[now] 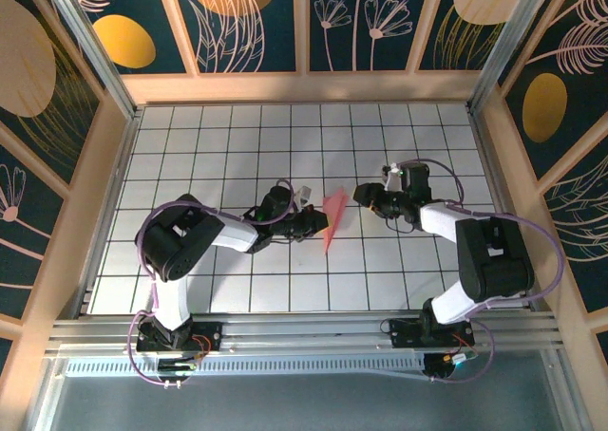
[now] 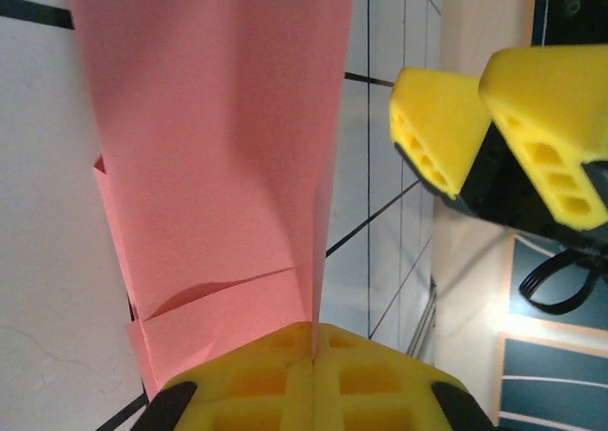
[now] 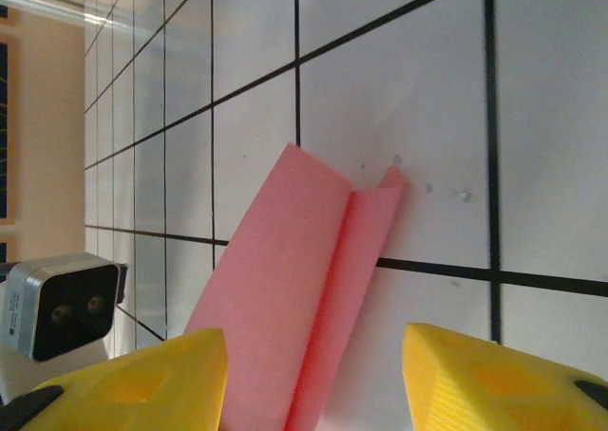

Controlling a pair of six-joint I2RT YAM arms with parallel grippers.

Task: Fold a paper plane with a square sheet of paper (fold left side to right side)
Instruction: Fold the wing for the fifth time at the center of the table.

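The paper plane (image 1: 332, 220) is found near the middle of the table (image 1: 218, 127), between the two grippers. It is made of pink paper. It is long and thin, and a fold is seen running down its length. The left side of it is pinched by the left gripper (image 1: 316, 225), and the jaws are pressed tight together on the paper. In the left wrist view, this gripper's yellow fingers (image 2: 256, 384) are seen at the bottom with no gap between them. The paper plane (image 2: 218, 146) is caught in the thin line where they meet, and it stretches away from them over the white tiles. A small flap is seen folded across it close to the fingers. The right gripper (image 1: 364, 196) is held just beside the other side of the paper plane, and its jaws are spread apart. In the right wrist view, one yellow finger (image 3: 142, 384) is seen to the left of the paper and the other to the right, with the paper plane (image 3: 285, 289) between them. Nothing is squeezed by this gripper, but it cannot be told if the paper is touched by the left finger. The far end of the paper is laid on a white tile, across a black line. A grey camera box (image 3: 62, 303) is seen low on the left of that view.
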